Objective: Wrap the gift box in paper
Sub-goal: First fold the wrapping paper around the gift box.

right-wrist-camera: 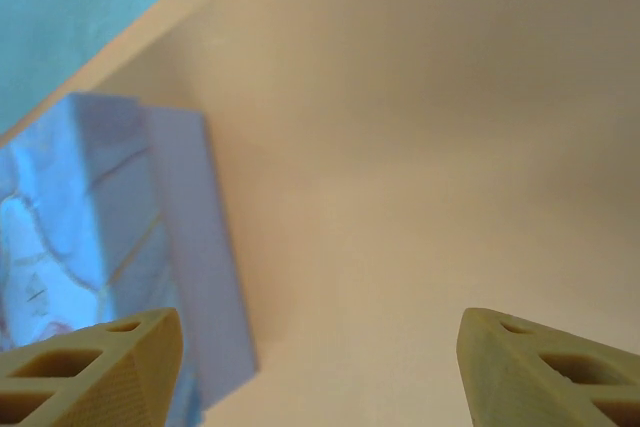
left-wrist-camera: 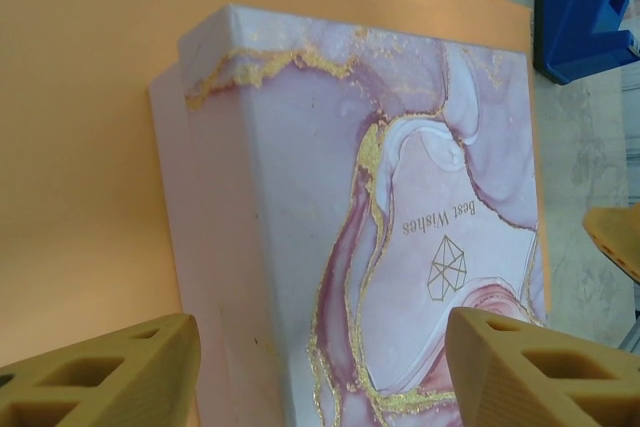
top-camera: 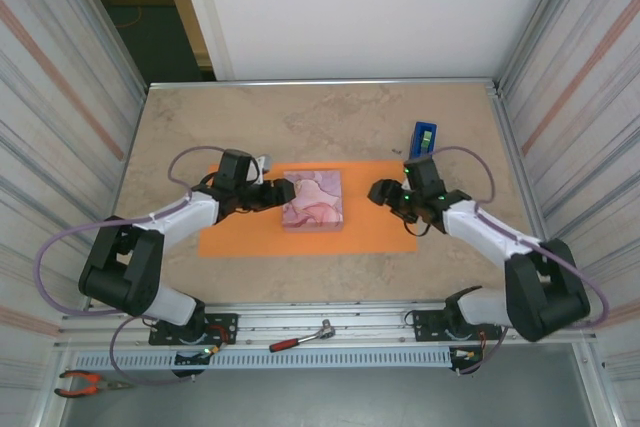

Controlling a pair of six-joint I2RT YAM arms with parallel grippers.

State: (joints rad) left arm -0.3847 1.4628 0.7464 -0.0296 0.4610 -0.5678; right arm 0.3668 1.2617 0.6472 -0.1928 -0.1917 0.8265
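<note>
The pink-marbled squarish gift box sits mid-sheet on flat orange paper. The left hand is just beside it, nearer than the right hand; both are spread and empty.

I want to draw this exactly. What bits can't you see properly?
Top view: the paper beneath the box is hidden by it.
Left wrist view: the blue dispenser is cut off by the top-right corner.
Right wrist view: the box runs off the left edge, its pattern blurred.
</note>
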